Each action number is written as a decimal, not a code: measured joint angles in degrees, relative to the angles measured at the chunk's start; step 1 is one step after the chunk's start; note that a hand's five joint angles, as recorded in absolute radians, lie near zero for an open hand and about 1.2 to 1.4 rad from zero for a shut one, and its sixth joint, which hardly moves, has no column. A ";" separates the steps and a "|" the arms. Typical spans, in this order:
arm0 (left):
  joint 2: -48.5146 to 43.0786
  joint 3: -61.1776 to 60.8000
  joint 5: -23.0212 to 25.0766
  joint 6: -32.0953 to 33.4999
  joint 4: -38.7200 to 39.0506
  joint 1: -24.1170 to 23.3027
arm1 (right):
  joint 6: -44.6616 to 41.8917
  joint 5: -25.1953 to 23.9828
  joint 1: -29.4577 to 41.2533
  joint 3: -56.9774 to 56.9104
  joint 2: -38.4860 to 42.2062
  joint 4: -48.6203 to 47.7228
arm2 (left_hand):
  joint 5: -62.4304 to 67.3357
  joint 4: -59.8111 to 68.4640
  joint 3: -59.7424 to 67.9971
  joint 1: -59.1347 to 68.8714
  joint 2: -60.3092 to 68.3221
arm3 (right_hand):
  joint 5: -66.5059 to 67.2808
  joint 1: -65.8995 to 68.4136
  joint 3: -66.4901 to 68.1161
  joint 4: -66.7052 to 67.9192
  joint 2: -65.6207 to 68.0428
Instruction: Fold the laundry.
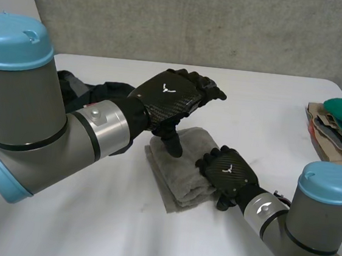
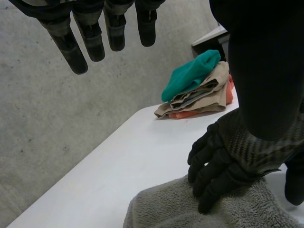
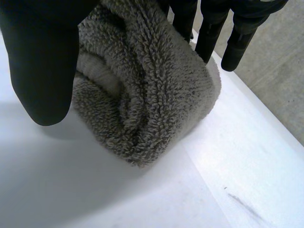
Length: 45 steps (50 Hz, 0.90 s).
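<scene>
So the grey towel [image 1: 178,171] sat mid-desk [image 1: 270,114], already doubled over into a thick wad. My right hand [image 1: 230,174] was on the end nearest its own arm, with fingers [image 3: 211,28] and thumb open around the folded lip. The right wrist view showed the pile bunched between them. My left hand [image 1: 171,94] hovered above the far end, fingers [image 2: 92,40] straight and released, thumb pointing down at the cloth.

To do this fold well, I reckoned the left should pin the towel flat near the crease while the right carried its edge across low and slow, so the layers didn't slide apart.

Hard to make out: whether that left thumb actually touched the towel, and how many layers the right hand had between its open fingers and thumb — the underside was hidden. The dark garment [image 1: 102,87] behind the left arm was mostly covered, and the folded stack [image 1: 339,124] was cut off at the view's edge.
</scene>
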 measured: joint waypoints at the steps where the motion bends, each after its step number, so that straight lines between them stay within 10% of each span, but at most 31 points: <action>1: 0.00 -0.04 0.00 0.00 0.00 0.00 | -0.01 -0.05 -0.03 0.17 -0.15 0.08 | 0.00 0.00 0.00 0.00 0.00 | -0.02 0.00 0.00 0.00 0.00; 45: -0.18 -1.94 0.18 0.05 0.02 0.03 | 0.20 0.29 1.38 -5.59 6.28 -3.96 | 0.00 0.00 0.00 0.00 0.00 | 11.34 12.11 13.13 13.58 12.92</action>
